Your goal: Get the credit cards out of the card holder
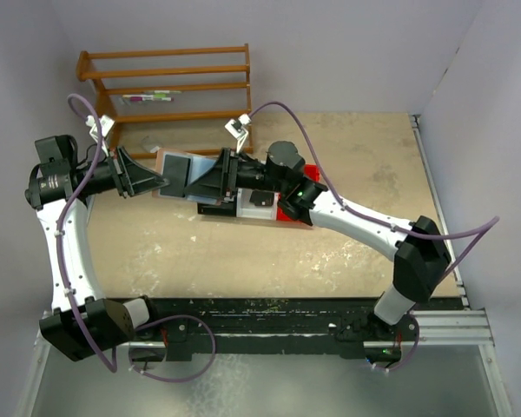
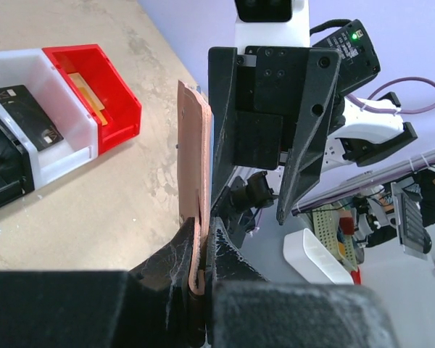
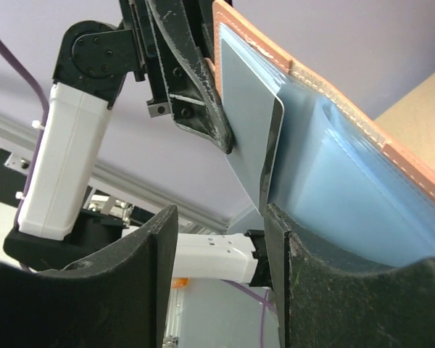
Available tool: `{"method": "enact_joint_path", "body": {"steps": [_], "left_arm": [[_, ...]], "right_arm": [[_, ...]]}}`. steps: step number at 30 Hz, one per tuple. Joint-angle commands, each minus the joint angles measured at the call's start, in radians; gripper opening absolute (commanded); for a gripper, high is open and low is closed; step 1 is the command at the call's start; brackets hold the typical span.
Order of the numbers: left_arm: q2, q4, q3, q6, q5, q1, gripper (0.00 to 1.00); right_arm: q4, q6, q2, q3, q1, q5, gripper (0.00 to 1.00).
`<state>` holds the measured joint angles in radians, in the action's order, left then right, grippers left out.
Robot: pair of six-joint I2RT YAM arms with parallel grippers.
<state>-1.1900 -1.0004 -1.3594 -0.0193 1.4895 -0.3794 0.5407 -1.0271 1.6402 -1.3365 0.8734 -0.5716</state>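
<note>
While the left gripper [image 2: 201,250] clamps the card holder [image 2: 193,159] upright, the right gripper [image 3: 221,225] stands parted at a protruding credit card [image 3: 250,130]; extraction step, apparently next needing closure and withdrawal.

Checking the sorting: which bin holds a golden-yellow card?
The red bin: a golden-yellow card lies in it, whereas the white bin beside it holds a black card.

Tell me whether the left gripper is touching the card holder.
Touching. The left wrist view shows the card holder clamped edge-on in the left gripper, jaws pressed against both its faces.
</note>
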Motion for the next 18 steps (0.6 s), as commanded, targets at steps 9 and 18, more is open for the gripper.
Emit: {"method": "enact_joint_path", "body": {"steps": [9,18], "left_arm": [[-0.005,-0.091,0.006,0.054,0.219,-0.007,0.00],[0.007,-0.109,-0.017,0.046,0.262,-0.007,0.00]], "right_arm": [[0.221,-0.116,0.040,-0.026,0.003,-0.100,0.46],[0.182,-0.091,0.012,-0.008,-0.010,-0.097,0.48]]}}
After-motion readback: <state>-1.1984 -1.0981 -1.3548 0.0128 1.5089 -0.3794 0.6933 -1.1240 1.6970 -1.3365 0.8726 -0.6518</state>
